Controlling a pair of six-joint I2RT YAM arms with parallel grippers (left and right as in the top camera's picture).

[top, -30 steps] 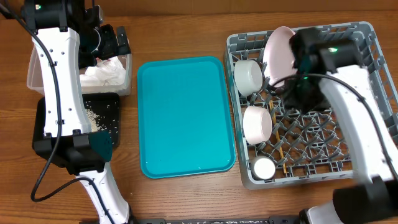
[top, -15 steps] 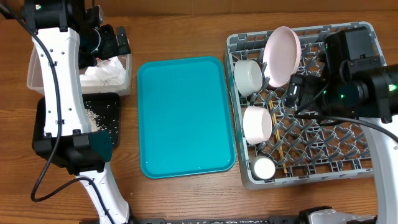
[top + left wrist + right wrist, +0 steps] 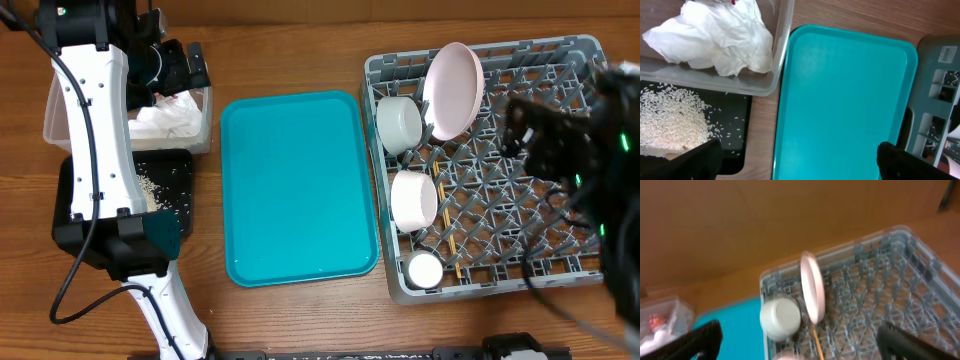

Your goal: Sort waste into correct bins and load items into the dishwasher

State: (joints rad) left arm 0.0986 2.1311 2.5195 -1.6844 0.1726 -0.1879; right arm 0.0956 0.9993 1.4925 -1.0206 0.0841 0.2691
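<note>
Pink plate (image 3: 452,88) stood on edge in the grey rack (image 3: 500,215), while left hand (image 3: 797,161) and right hand (image 3: 802,344) were both spread wide, empty.

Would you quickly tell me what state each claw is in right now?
Left claw: open, empty.
Right claw: open, empty.

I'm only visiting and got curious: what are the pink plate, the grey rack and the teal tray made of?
The pink plate looks smooth and evenly coloured with a thin rim. It could be glazed ceramic or melamine; the pictures leave that open. The rack seems to be matte moulded plastic, judging by its one-piece lattice and pegs. The tray is probably plastic too, slightly glossy, with a rounded moulded lip.
</note>
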